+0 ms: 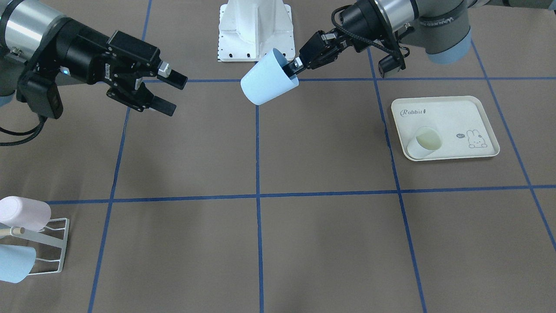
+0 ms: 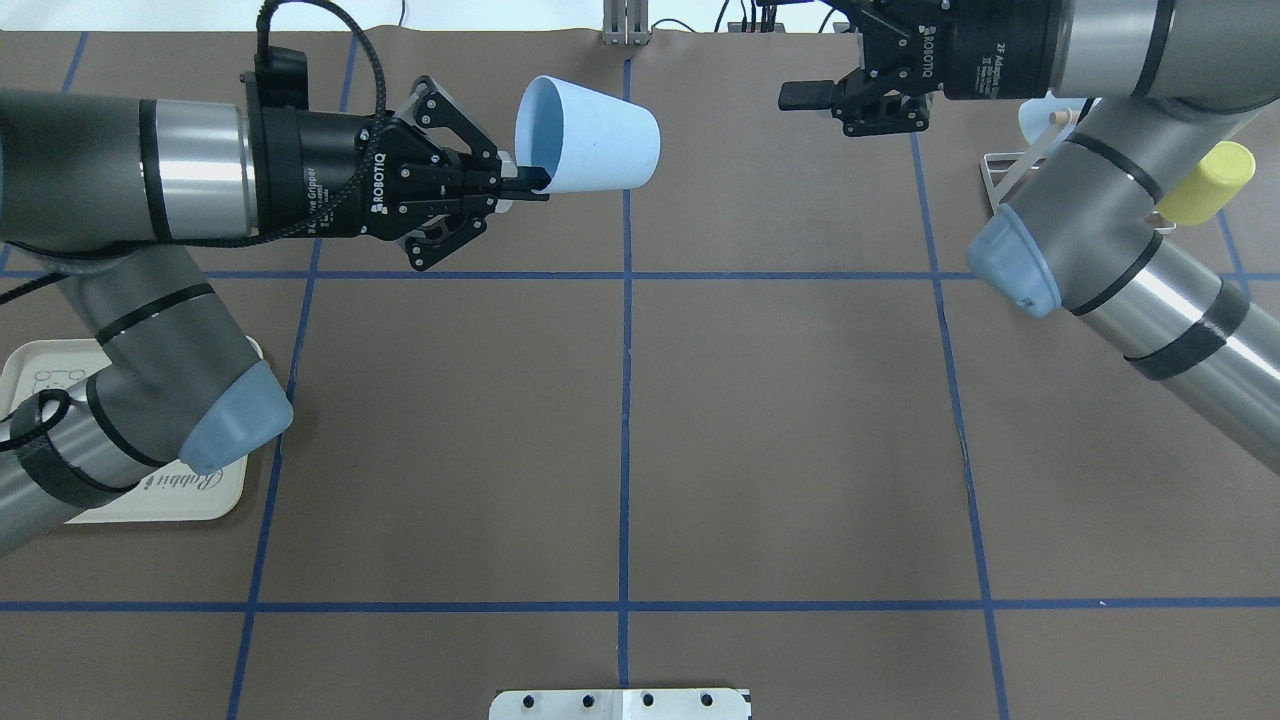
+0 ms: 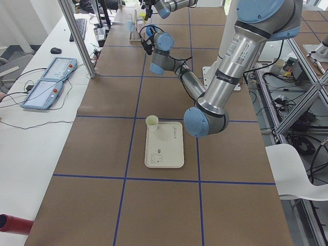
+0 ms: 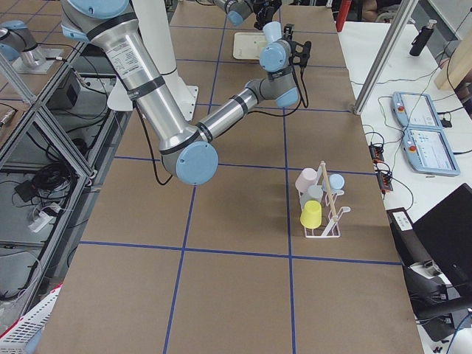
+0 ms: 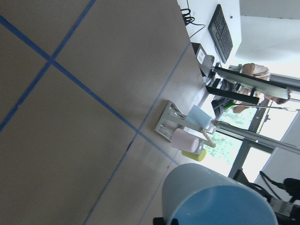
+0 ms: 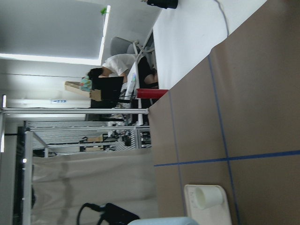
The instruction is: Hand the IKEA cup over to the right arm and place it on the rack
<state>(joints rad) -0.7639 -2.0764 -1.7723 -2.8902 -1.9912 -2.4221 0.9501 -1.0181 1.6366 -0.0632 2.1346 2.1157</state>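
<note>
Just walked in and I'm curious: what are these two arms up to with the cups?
The left gripper holds a light blue cup by its rim, above the table. The right gripper faces it, open, not yet touching. A rack already carrying cups stands on that gripper's side.

brown table (image 1: 330, 243) with tray (image 1: 460, 117) and rack (image 1: 65, 246)

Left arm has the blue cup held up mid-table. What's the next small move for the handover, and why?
Probably ease the right gripper toward the base of the light blue cup. The left gripper pinches its rim and holds it sideways in the air, base facing the right gripper, whose jaws stand open, well apart from the cup.
</note>
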